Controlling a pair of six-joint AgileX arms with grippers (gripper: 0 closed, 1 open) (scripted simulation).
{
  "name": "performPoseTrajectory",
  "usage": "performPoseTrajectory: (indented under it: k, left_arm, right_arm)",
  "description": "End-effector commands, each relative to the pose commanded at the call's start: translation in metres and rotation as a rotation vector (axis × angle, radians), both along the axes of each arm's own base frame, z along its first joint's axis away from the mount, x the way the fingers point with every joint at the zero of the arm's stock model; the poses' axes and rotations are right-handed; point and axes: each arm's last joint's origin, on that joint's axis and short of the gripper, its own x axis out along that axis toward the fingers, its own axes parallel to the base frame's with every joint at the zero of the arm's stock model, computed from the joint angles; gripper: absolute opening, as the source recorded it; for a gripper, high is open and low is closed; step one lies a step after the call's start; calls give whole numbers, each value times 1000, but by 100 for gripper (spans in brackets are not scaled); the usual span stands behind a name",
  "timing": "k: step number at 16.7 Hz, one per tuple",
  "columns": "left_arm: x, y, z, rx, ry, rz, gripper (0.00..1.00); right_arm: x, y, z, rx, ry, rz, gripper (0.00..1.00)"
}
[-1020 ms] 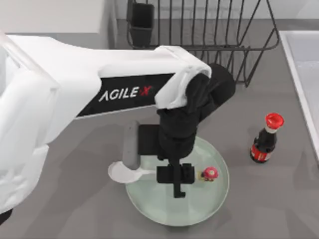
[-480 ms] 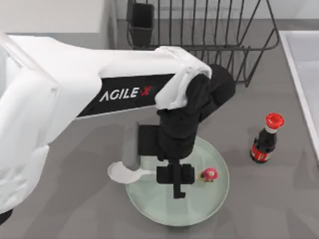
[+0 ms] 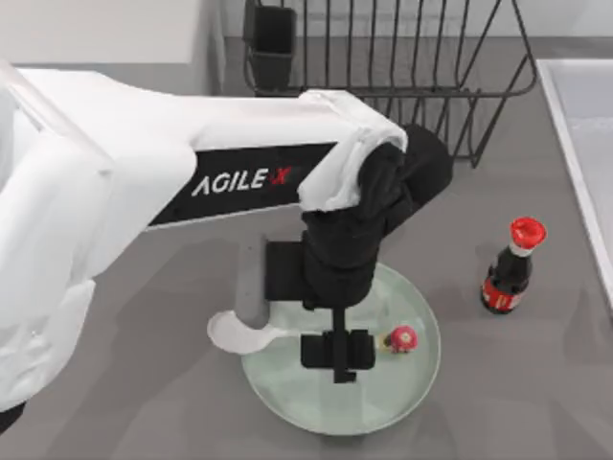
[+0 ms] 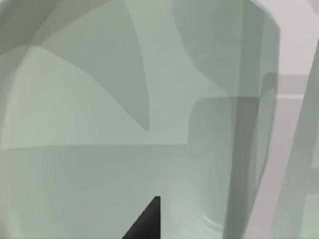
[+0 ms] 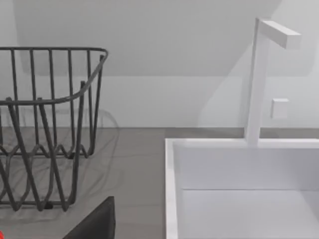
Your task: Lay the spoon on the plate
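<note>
Top view: left gripper (image 3: 336,351) down over the plate (image 3: 287,393), a bit left of plate centre, black fingers in a cross shape above the spoon's handle. Jaw gap hidden by wrist and forearm; can't tell whether closed on the handle or how wide apart.

Spoon (image 3: 233,333) lying across plate's left rim: white bowl off the plate, over the grey table (image 3: 144,383), left of the rim; handle running right, under the gripper, w/ pink-red knob (image 3: 401,337) inside the plate, right of the gripper. Contact betw. handle and plate surface not clear, mid part covered by gripper.

Around: dark bottle w/ red cap (image 3: 510,266) upright on table, right of plate, apart from it. Black wire rack (image 3: 383,57) at far edge, behind the arm, w/ small dark cup (image 3: 273,43) at its left end. White sink edge (image 3: 575,144) along table's right side. Large white forearm w/ AgileX lettering crossing from left, covering much of table's left half and plate's far rim.

Left wrist view: close on pale-green plate surface (image 4: 99,149), shadows across it, dark finger tip (image 4: 147,221) at frame edge.

Right wrist view: right arm off to the side, looking at wire rack (image 5: 45,124), white sink basin (image 5: 239,189), white faucet (image 5: 261,74) against wall; dark bit of own finger (image 5: 97,221) at edge, jaw state not readable.
</note>
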Motion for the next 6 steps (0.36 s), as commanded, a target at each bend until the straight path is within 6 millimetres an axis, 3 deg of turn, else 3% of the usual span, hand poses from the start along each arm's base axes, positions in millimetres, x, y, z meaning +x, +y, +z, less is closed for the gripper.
performPoseTrajectory:
  k: [6]
  left_arm:
    - [0,0,0,0,0,0,100]
  right_arm:
    - [0,0,0,0,0,0,100]
